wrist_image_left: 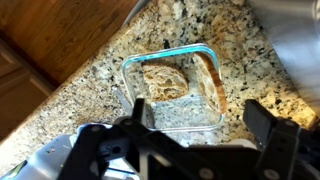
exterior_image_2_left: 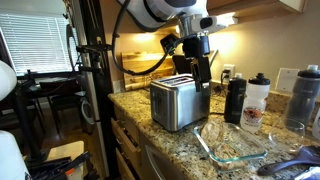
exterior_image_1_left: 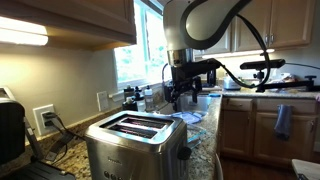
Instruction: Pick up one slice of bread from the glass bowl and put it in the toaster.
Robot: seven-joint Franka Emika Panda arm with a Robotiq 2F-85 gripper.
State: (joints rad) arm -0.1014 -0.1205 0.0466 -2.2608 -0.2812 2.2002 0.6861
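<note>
In the wrist view a square glass bowl (wrist_image_left: pixel 170 53) with a teal rim sits on the speckled granite counter. It holds two tan slices of bread, one lying flat (wrist_image_left: pixel 165 82) and one leaning on its edge (wrist_image_left: pixel 208 75). My gripper (wrist_image_left: pixel 200 122) hangs above the bowl's near edge, open and empty, with its two black fingers wide apart. In both exterior views the gripper (exterior_image_2_left: pixel 204 78) (exterior_image_1_left: pixel 184 92) is raised above the counter, over the side of the glass bowl away from the steel toaster (exterior_image_2_left: pixel 179 103) (exterior_image_1_left: pixel 135 142).
A black bottle (exterior_image_2_left: pixel 235 100), a clear bottle with a black cap (exterior_image_2_left: pixel 257 102) and a grey bottle (exterior_image_2_left: pixel 304 97) stand behind the bowl. Wooden cabinets hang overhead. A black tripod stand (exterior_image_2_left: pixel 90 60) stands by the counter's end. The counter edge runs along the front.
</note>
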